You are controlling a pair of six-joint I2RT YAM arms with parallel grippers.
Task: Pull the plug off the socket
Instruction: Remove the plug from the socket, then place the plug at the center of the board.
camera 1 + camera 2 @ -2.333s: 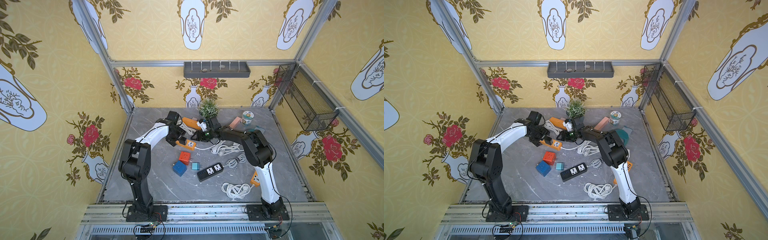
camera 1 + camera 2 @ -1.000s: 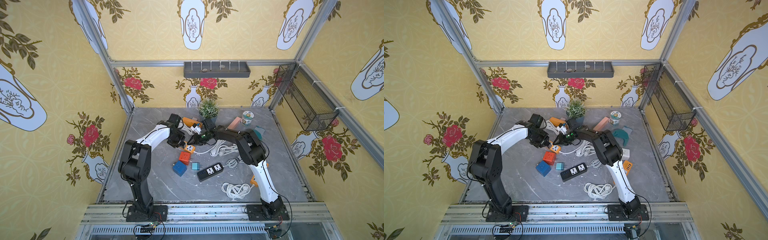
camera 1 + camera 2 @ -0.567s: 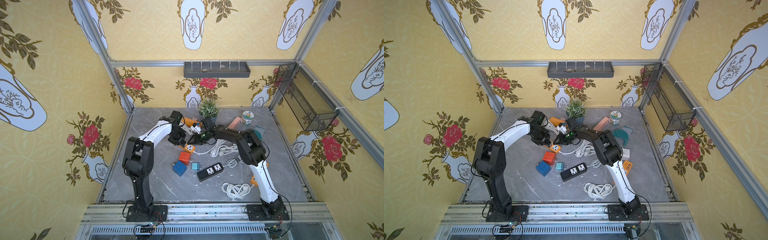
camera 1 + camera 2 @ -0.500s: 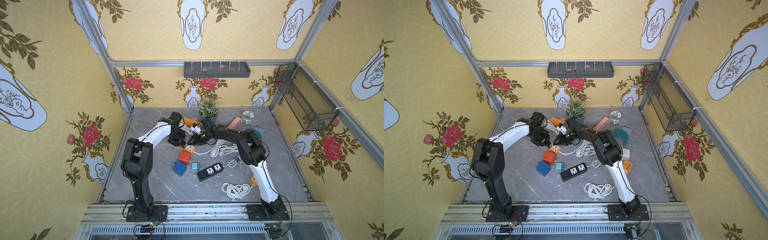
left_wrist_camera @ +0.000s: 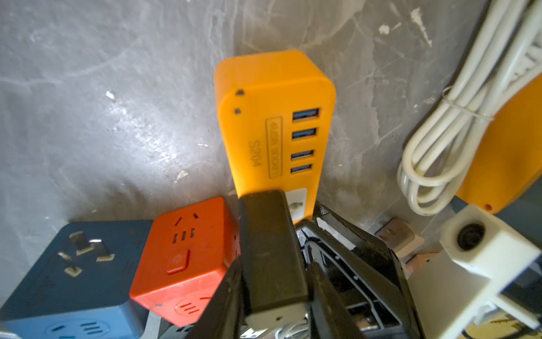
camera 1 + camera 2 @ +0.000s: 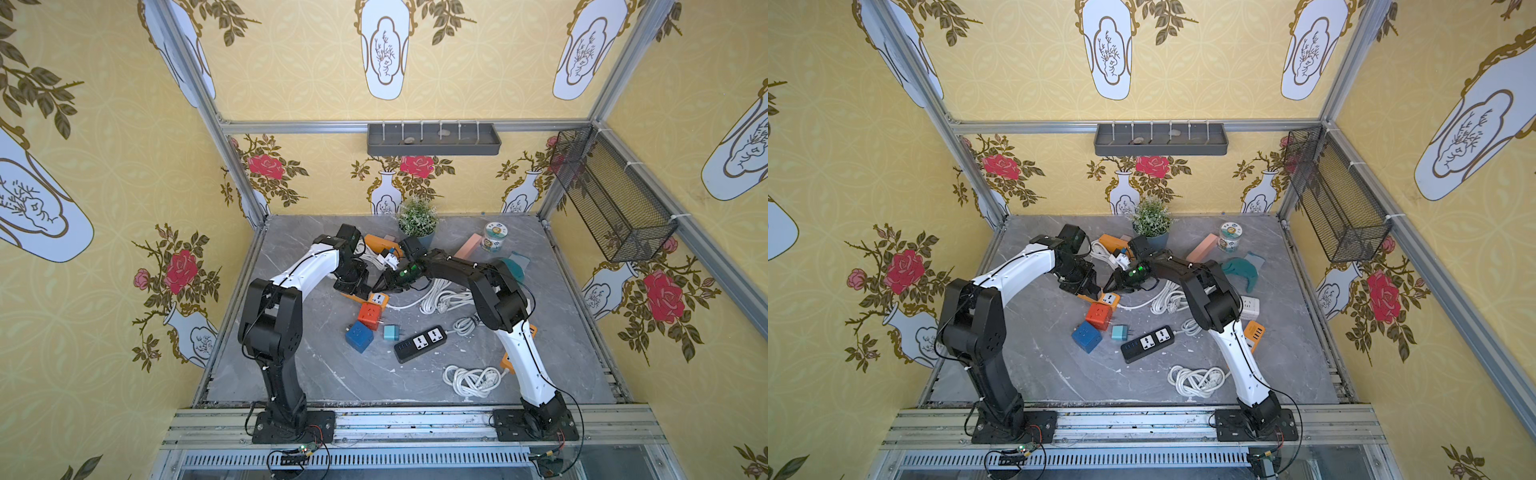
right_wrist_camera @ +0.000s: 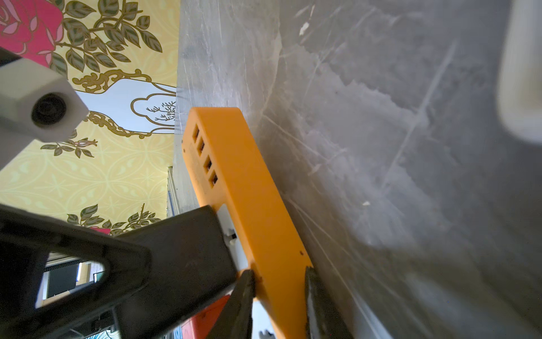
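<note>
The left tool (image 5: 274, 273) is clamped on the black plug (image 5: 268, 234), which sits in the outlet next to the USB ports of the orange power strip (image 5: 264, 117). The right tool (image 7: 278, 284) pinches the cord end of the strip, just beside the plug, mid-worktop (image 6: 291, 374) near a red cube socket (image 5: 181, 255).

The grey marble table (image 6: 291, 374) carries a potted plant (image 6: 417, 216) at its far edge, with a pink block (image 6: 468, 246) and a tin (image 6: 494, 237) beside it and a teal cloth (image 6: 515, 264) toward the right edge. Mid-table lie an orange socket strip (image 6: 378, 299), a red cube socket (image 6: 369, 316), a blue cube socket (image 6: 358, 336), a teal adapter (image 6: 390, 332) and a black power strip (image 6: 420, 344). A white cable coil (image 6: 471, 380) lies near the front edge.
</note>
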